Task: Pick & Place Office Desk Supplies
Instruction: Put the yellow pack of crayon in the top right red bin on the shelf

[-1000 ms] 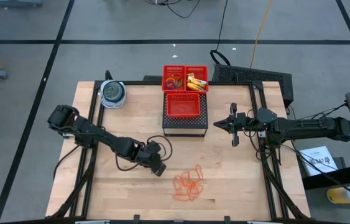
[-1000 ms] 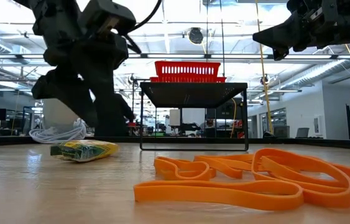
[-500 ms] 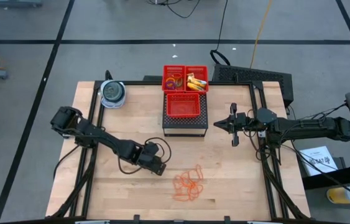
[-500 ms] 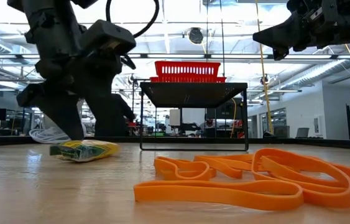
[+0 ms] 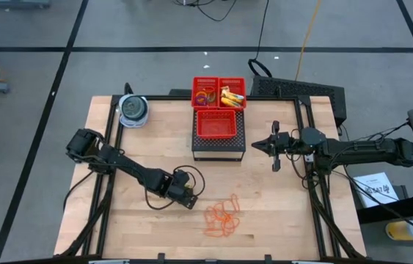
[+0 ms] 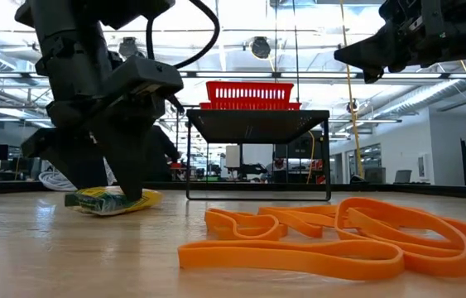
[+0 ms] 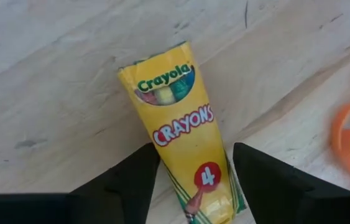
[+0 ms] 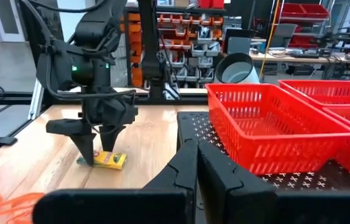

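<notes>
My left gripper (image 7: 190,180) stands low over the wooden table (image 5: 279,213), fingers spread wide and planted on either side of a yellow Crayola crayon packet (image 7: 184,127). The packet lies flat on the wood and runs lengthwise through the gap; its "4" end sits between my fingers (image 7: 125,186), while the green-lettered end reaches out past the tips. From table height, my left gripper (image 6: 104,178) has one fingertip down on each side of the crayon packet (image 6: 117,199). I cannot tell whether either pad touches it.

Seen from above, my left gripper (image 5: 184,196) is near the table's middle, at about 7 o'clock from the black stand (image 5: 218,150). A loose heap of orange rubber bands (image 5: 222,215) lies on the wood just beside it, at about 4 o'clock from the gripper. At table level the rubber bands (image 6: 340,236) sprawl apart from the packet.

My right gripper (image 5: 263,147) hangs in the air at about 3 o'clock from the stand, fingers pressed together and holding nothing. On and behind the stand sit the red mesh baskets (image 5: 219,123); the rear ones hold coloured rings (image 5: 205,95) and yellow packets (image 5: 231,95).
</notes>
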Robot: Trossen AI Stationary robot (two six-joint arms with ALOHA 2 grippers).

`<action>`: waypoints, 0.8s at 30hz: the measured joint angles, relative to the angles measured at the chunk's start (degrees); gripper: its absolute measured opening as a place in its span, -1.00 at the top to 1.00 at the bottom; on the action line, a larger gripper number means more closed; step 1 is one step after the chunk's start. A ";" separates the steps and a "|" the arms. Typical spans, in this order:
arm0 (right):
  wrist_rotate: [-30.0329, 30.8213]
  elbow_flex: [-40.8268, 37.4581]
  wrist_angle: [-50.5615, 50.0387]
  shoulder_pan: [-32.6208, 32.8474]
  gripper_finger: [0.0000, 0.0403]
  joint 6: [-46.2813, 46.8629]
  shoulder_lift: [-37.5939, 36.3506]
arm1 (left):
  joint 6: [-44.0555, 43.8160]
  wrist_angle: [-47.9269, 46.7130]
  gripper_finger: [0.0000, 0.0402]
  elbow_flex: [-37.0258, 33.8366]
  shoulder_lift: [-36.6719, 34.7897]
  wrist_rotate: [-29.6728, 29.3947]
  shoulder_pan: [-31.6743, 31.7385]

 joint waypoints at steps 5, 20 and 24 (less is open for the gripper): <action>-0.02 0.00 0.16 -0.02 0.98 0.15 0.15 | 3.96 -0.86 0.07 -0.22 -0.53 0.32 0.24; -0.46 0.02 3.57 0.54 0.98 2.87 0.38 | 33.45 8.74 0.53 1.72 -7.49 -6.03 2.82; -0.52 0.04 5.71 2.13 0.98 4.86 1.08 | 44.74 18.62 0.53 2.34 -10.33 -10.84 3.58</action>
